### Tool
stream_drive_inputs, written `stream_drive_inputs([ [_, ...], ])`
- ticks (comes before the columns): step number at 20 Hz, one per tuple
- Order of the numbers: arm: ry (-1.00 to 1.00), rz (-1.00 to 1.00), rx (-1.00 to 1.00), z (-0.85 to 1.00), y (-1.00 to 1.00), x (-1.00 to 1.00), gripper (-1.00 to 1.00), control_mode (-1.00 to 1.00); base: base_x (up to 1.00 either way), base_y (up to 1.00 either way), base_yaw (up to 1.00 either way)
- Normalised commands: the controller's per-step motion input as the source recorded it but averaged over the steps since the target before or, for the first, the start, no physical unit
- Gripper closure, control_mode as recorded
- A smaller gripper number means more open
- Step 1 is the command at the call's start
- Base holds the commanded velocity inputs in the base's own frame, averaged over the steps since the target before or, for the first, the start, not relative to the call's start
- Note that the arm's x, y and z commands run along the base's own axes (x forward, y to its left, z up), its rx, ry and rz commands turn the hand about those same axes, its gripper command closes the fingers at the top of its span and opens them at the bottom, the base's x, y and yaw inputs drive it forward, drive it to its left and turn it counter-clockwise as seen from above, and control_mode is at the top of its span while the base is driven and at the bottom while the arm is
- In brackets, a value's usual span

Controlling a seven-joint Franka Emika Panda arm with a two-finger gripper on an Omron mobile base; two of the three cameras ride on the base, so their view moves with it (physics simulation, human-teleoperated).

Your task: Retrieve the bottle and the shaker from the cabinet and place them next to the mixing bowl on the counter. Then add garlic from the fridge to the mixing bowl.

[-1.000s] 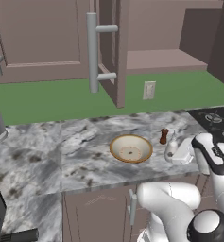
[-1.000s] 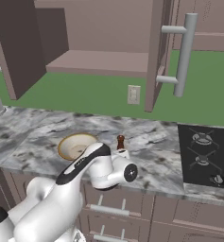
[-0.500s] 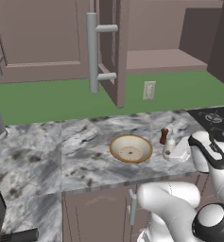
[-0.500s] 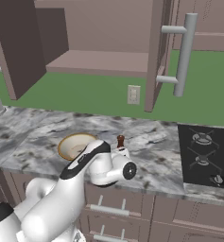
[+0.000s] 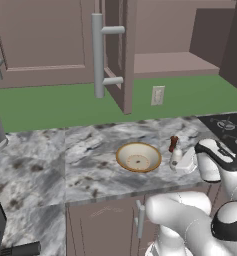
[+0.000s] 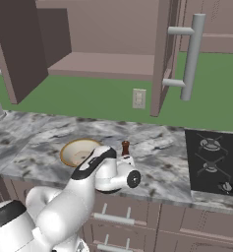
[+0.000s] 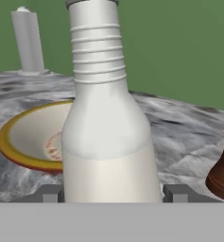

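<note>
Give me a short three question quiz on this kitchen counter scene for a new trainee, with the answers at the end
1. True or false: the white bottle lies on its side inside the mixing bowl.
2. Which stands beside the bottle on the marble counter? A) a brown shaker B) a kettle C) a frying pan
3. Fill in: the upper cabinet door stands ____.

Key
1. False. The bottle is upright on the counter beside the bowl, between the fingers of the gripper.
2. A
3. open
</note>
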Motion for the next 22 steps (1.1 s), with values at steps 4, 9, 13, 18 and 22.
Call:
stream_drive_inputs([
  [4, 0.0, 0.0, 0.0, -0.21, -0.07, 0.12, 1.0, -1.0, 0.0, 0.0, 0.0],
  [9, -0.01, 0.0, 0.0, -0.22, -0.13, 0.09, 1.0, -1.0, 0.0, 0.0, 0.0],
  [13, 0.0, 0.0, 0.0, -0.25, -0.13, 0.05, 1.0, -1.0, 0.0, 0.0, 0.0],
  [18, 0.0, 0.0, 0.0, -0.22, -0.08, 0.04, 1.0, -1.0, 0.0, 0.0, 0.0],
  [22, 0.0, 0.0, 0.0, -0.01, 0.0, 0.0, 1.0, -1.0, 0.0, 0.0, 0.0],
])
